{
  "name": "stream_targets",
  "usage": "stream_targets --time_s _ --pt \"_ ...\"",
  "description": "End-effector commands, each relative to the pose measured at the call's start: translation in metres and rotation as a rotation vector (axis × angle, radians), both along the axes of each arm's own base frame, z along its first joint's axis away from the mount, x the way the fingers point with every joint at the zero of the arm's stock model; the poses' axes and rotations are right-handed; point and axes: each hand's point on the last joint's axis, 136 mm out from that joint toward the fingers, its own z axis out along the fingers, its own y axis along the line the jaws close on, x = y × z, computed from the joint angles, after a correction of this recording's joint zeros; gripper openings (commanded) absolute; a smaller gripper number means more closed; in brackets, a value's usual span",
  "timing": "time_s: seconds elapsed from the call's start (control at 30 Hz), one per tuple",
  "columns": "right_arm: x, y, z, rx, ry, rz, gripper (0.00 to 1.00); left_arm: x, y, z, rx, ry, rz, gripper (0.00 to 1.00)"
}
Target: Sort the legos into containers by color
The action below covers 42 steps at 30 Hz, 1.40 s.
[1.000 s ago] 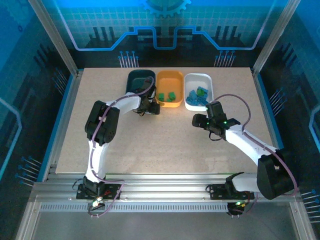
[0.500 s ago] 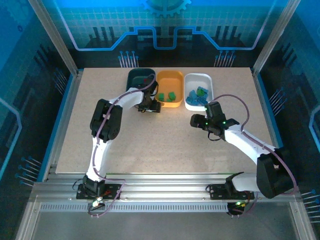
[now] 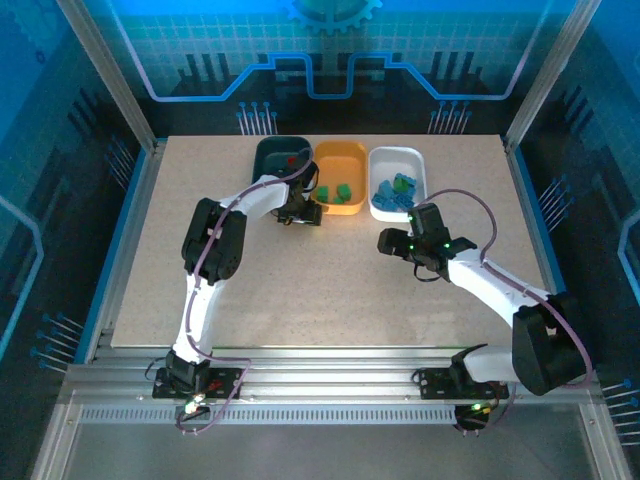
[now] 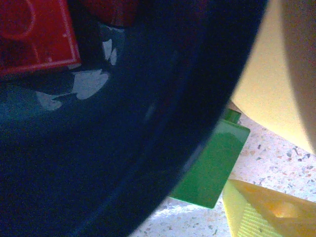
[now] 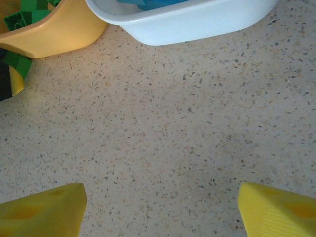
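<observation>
Three containers stand in a row at the back: a dark teal tray (image 3: 270, 158) with a red lego (image 4: 34, 34), an orange tray (image 3: 340, 160) with green legos (image 3: 335, 190), and a white tray (image 3: 397, 160) with blue legos (image 3: 395, 192). One green lego (image 4: 215, 165) stands on the table between the teal wall (image 4: 123, 148) and the orange tray (image 4: 281, 74). My left gripper (image 3: 299, 214) is down at that gap, open. One yellow finger (image 4: 266, 212) is right beside the green lego; the other is hidden behind the teal tray. My right gripper (image 5: 160, 212) hangs open over bare table.
The right gripper (image 3: 393, 243) sits just in front of the white tray (image 5: 197, 19) and the orange tray (image 5: 59, 29). Metal frame posts rise at the table's back corners. Open speckled tabletop (image 3: 330, 290) stretches across the middle and front.
The left arm has barely moved, and its gripper has narrowed slightly. The right gripper has drifted a little left.
</observation>
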Motion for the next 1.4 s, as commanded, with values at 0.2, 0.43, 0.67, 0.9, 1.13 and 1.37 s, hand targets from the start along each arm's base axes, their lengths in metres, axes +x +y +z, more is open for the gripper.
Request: stream_targets --time_s 0.2,0.43,0.67,0.9,1.13,1.37 --pt "-0.002 0.010 -0.007 0.020 0.017 0.020 0.82 0.031 -0.053 0.009 -0.125 -0.195 -0.101 0.66" --pt "-0.001 0.012 -0.010 0.030 0.024 0.022 0.81 0.037 -0.050 0.016 -0.080 -0.237 -0.103 0.67" --pt "-0.001 0.011 -0.011 0.025 0.024 0.020 0.81 0.039 -0.048 0.007 -0.059 -0.230 -0.095 0.65" --pt "-0.001 0.012 -0.012 0.028 0.027 0.020 0.81 0.034 -0.044 0.000 -0.045 -0.207 -0.090 0.54" --pt "-0.001 0.011 -0.009 0.033 0.022 0.016 0.81 0.023 -0.041 0.004 -0.036 -0.199 -0.100 0.38" --pt "-0.002 0.011 -0.003 0.043 0.006 0.014 0.81 0.001 -0.038 0.018 -0.045 -0.212 -0.101 0.33"
